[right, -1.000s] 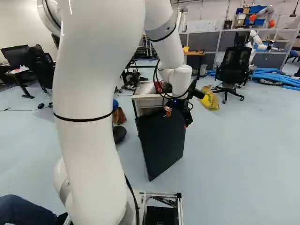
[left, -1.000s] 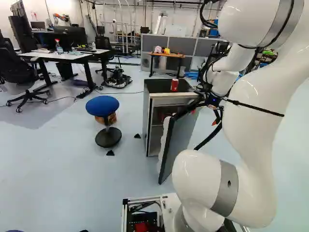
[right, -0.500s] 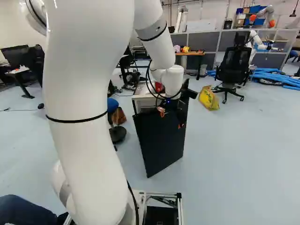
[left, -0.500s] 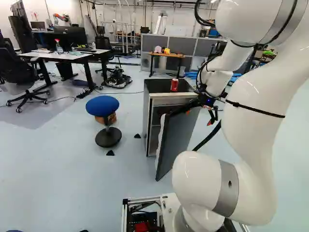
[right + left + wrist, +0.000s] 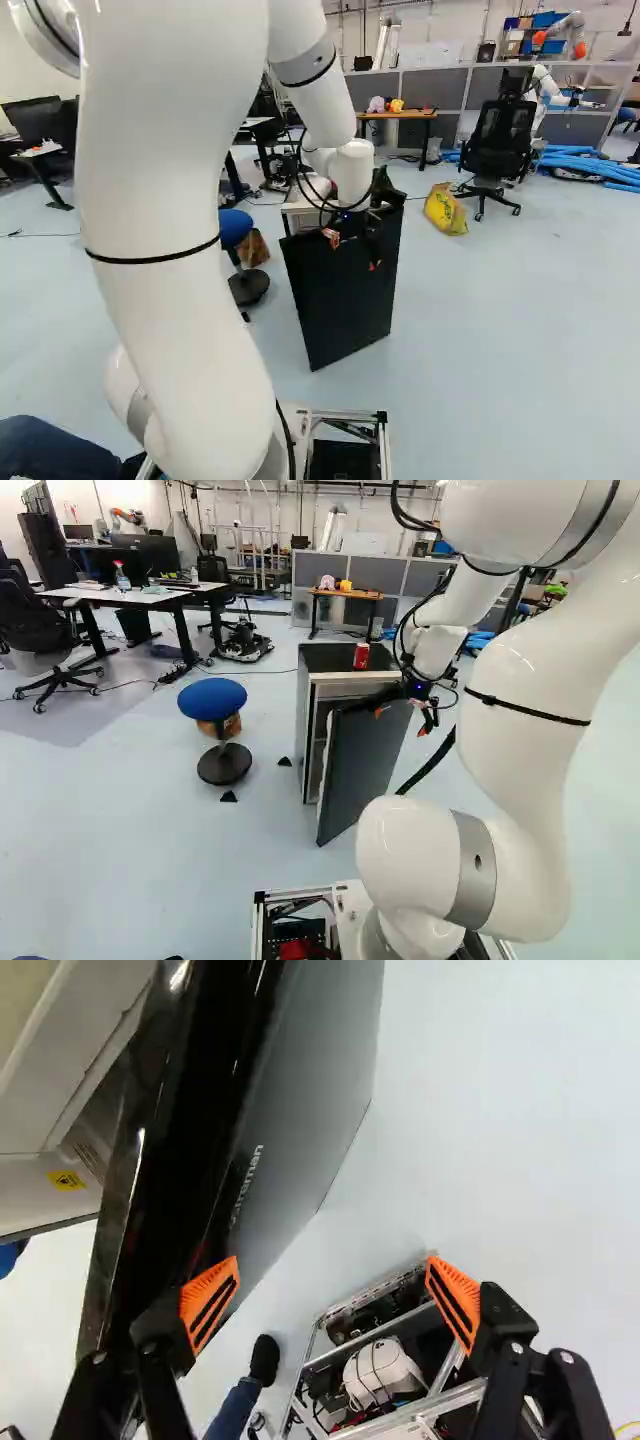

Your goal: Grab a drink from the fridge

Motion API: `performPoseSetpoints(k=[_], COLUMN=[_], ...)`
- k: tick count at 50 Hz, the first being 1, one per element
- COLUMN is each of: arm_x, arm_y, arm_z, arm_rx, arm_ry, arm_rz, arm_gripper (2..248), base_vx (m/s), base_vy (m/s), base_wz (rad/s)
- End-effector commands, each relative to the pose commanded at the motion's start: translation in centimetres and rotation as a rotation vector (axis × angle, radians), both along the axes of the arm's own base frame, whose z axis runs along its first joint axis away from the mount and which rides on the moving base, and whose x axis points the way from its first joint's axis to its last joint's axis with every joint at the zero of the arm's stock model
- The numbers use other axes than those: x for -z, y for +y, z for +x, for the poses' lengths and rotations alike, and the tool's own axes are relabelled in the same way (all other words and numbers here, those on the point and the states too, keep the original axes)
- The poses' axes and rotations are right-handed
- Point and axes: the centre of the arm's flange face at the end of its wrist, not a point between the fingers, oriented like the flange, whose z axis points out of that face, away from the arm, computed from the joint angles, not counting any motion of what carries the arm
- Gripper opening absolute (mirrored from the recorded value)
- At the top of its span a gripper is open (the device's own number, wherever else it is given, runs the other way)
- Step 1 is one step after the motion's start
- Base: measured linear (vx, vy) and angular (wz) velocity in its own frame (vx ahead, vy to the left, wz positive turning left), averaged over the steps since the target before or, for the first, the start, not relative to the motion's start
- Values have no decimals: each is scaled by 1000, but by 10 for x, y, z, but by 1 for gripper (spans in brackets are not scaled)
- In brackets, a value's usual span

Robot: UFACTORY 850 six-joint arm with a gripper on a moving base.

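Observation:
The gripper [image 5: 401, 722] is at the top of the fridge door [image 5: 365, 760] in the left base view. In the wrist view the gripper [image 5: 331, 1303] stands open with nothing held; one finger is close along the door's black top edge, the other out over the floor on the outer side. Whether it touches the door I cannot tell. The door stands partly open, its dark outer face toward the base. Behind it is the fridge [image 5: 355, 691], its inside mostly hidden. A red can [image 5: 361, 656] stands upright on the fridge's top.
A blue stool [image 5: 212, 698] stands beside the fridge. Beyond are desks [image 5: 150, 595], an office chair [image 5: 495, 140] and a yellow bag [image 5: 445, 208]. Another robot [image 5: 560, 35] is far back. A person's leg [image 5: 50, 450] is beside the base.
My arm and gripper have moved leftward in both base views. The fridge door has swung some way toward the fridge, narrowing its opening. The can and the base have stayed put.

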Motion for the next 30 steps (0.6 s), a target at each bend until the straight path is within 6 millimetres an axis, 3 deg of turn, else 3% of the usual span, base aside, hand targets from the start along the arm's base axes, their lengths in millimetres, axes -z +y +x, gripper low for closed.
performPoseSetpoints(k=[30], arm_x=[-1], arm_y=[45], arm_z=[8], arm_rx=[-85], arm_ry=[-54], arm_rz=[-36], arm_gripper=[247], base_vx=[0], base_vy=[0], base_wz=[0])
